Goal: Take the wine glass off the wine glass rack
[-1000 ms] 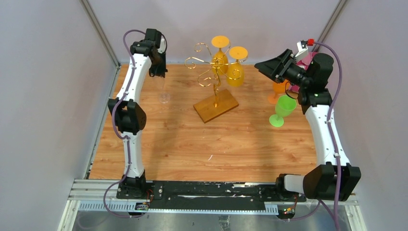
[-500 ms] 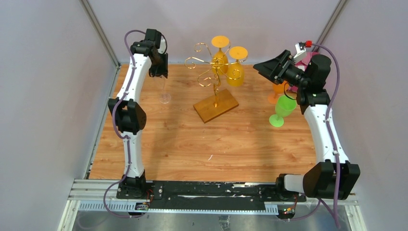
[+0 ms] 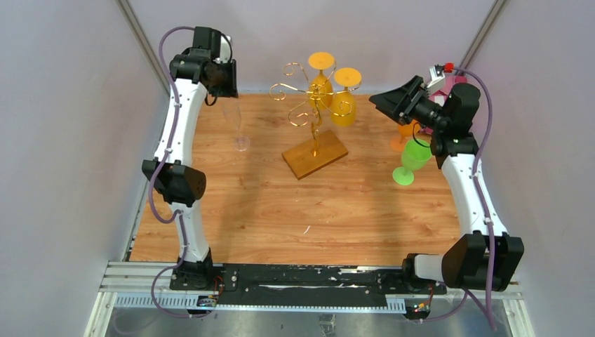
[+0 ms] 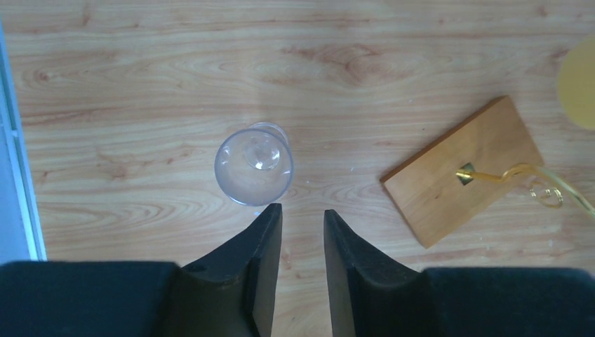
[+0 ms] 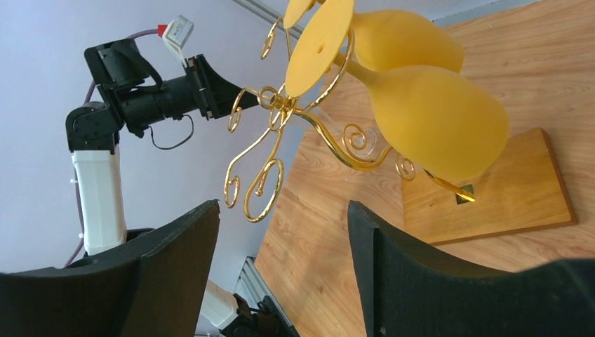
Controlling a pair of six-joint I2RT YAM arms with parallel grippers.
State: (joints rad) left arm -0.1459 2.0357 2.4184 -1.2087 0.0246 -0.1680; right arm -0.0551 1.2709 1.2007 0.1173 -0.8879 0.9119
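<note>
The wine glass rack (image 3: pixel 306 99) is gold wire on a wooden base (image 3: pixel 315 155) at the back middle. Two yellow wine glasses (image 3: pixel 343 105) hang upside down from it, close in the right wrist view (image 5: pixel 435 126). A clear wine glass (image 3: pixel 239 133) stands upright on the table left of the rack; from above it shows in the left wrist view (image 4: pixel 254 166). My left gripper (image 3: pixel 226 90) hovers above it, jaws slightly apart and empty (image 4: pixel 302 210). My right gripper (image 3: pixel 382 98) is wide open and empty (image 5: pixel 284 210), facing the rack from the right, short of the glasses.
A green glass (image 3: pixel 412 159) and an orange glass (image 3: pixel 405 132) stand under my right arm at the right edge. A pink object (image 3: pixel 449 86) sits behind my right wrist. Grey walls close in the table's left, back and right sides.
My left arm has lifted up and back from the clear glass, which stays standing on the table. My right gripper has barely moved.
</note>
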